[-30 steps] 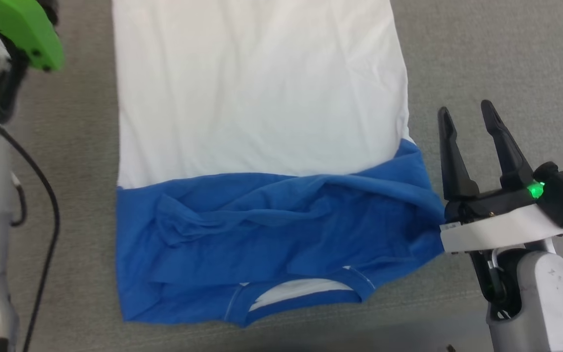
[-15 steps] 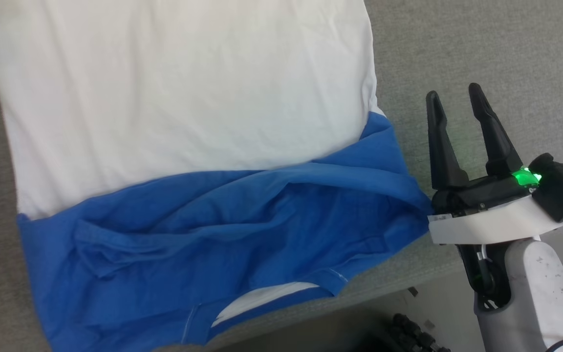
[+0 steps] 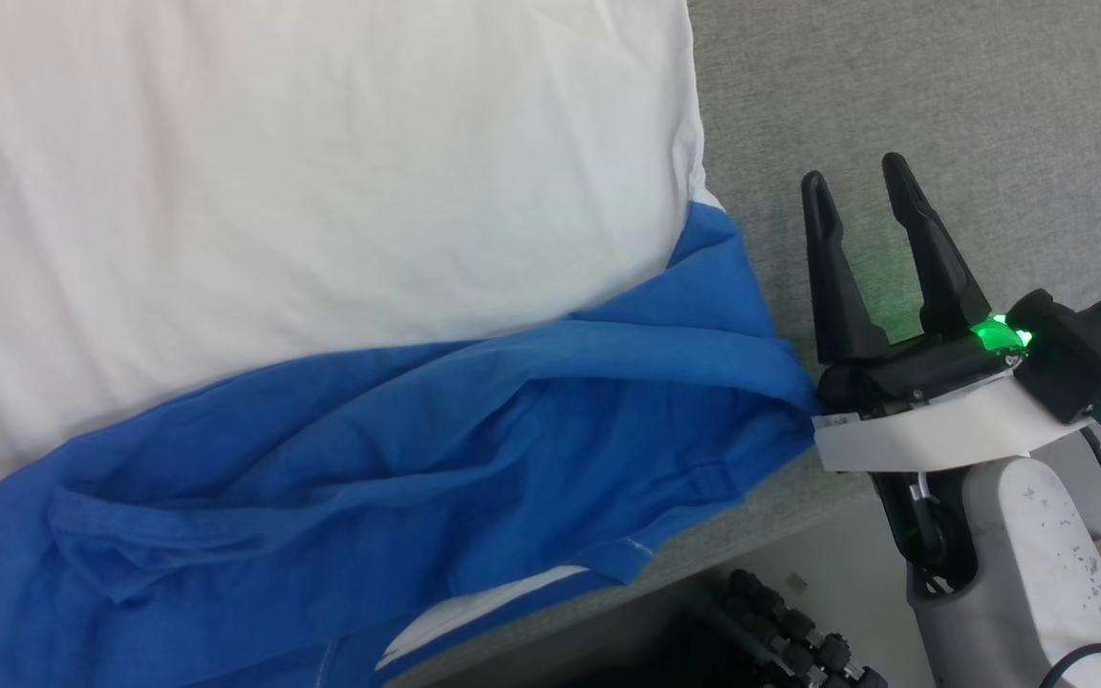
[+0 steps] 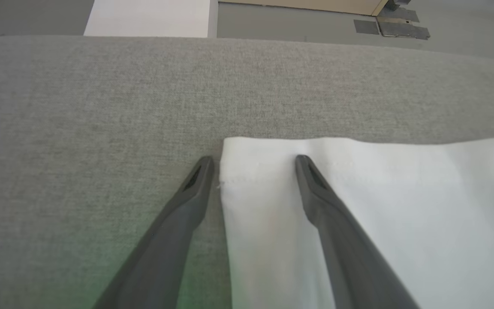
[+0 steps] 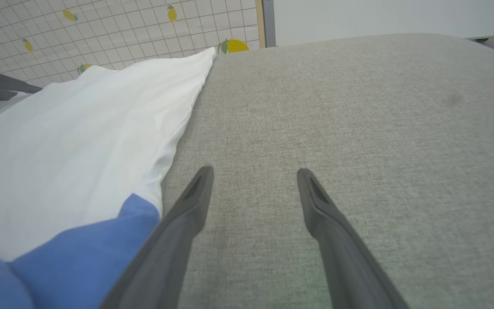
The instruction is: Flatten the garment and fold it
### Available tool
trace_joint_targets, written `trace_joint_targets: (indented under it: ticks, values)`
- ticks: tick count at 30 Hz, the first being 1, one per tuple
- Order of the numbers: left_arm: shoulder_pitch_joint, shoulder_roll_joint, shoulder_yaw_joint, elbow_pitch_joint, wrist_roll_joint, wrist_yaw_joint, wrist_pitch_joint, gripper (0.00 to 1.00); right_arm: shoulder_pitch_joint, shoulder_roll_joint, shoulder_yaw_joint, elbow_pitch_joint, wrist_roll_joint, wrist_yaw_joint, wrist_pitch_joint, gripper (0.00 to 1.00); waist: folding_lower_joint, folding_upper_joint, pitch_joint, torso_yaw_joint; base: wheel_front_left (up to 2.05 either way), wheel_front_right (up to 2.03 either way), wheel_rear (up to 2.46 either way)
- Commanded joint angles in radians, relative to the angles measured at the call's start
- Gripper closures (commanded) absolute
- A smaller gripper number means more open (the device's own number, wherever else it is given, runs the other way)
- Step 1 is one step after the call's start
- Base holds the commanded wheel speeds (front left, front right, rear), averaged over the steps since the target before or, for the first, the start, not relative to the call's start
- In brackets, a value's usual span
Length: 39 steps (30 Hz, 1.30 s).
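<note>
While you are looking down at it, the garment [image 3: 321, 239] is lying spread on the gray table [image 3: 942, 76]. Its white body is lying smooth. Its blue sleeves [image 3: 417, 430] are lying folded across the near end, and they are bunching up in soft bumps. The neck hole [image 3: 474, 621] is sitting right at the near table edge.

Since a second ago the whole head picture is sliding over. That is the camera turning, not the shirt moving, because the shirt is keeping the same shape and wrinkles. I am guessing the robot is lining up for its next fold, and the blue end is still needing a smooth.

Your right gripper [image 3: 854, 172] is staying wide open just beside the blue shoulder, holding nothing. Its green light [image 3: 990, 334] is glowing. Your left gripper [image 4: 254, 159] is also wide open, standing astride a white hem corner. I cannot tell if it is touching the cloth.

No words are showing on the shirt. A white tag [image 3: 923, 435] on the right wrist is carrying tiny marks, too small to read. Wall tiles [image 5: 122, 30] are showing little yellow lemons, no writing.
</note>
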Motion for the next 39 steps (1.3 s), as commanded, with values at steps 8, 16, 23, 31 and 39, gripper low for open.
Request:
trace_joint_targets:
  ticks: [8, 16, 23, 31, 39]
  values:
    - [0.022, 0.020, -0.028, 0.010, 0.033, 0.004, -0.049, 1.00, -0.073, 0.003, 0.010, -0.007, -0.030, -0.001, 0.013, 0.00, -0.0001, -0.0001, -0.006, 0.016, 0.00, 0.00, 0.00]
    - [0.018, -0.040, -0.076, 0.024, 0.002, -0.071, -0.153, 1.00, -0.364, -0.003, 0.013, 0.031, -0.094, -0.001, 0.176, 0.00, -0.0001, -0.0001, -0.030, 0.085, 0.00, 0.00, 0.00]
    - [-0.006, -0.124, -0.115, 0.036, -0.038, -0.132, -0.252, 1.00, -0.723, -0.004, -0.052, 0.297, -0.093, -0.001, 0.375, 0.00, -0.0001, -0.0001, -0.016, 0.192, 0.00, 0.00, 0.00]
    - [-0.056, -0.203, -0.149, 0.064, -0.051, -0.156, -0.349, 1.00, -1.008, 0.001, -0.205, 0.618, -0.233, -0.001, 0.565, 0.00, -0.0001, -0.0001, 0.024, 0.302, 0.00, 0.00, 0.00]
    - [-0.085, -0.264, -0.164, 0.088, -0.072, -0.169, -0.423, 1.00, -1.145, 0.002, -0.393, 0.767, -0.439, -0.001, 0.764, 0.00, -0.0001, -0.0001, 0.063, 0.381, 0.00, 0.00, 0.00]
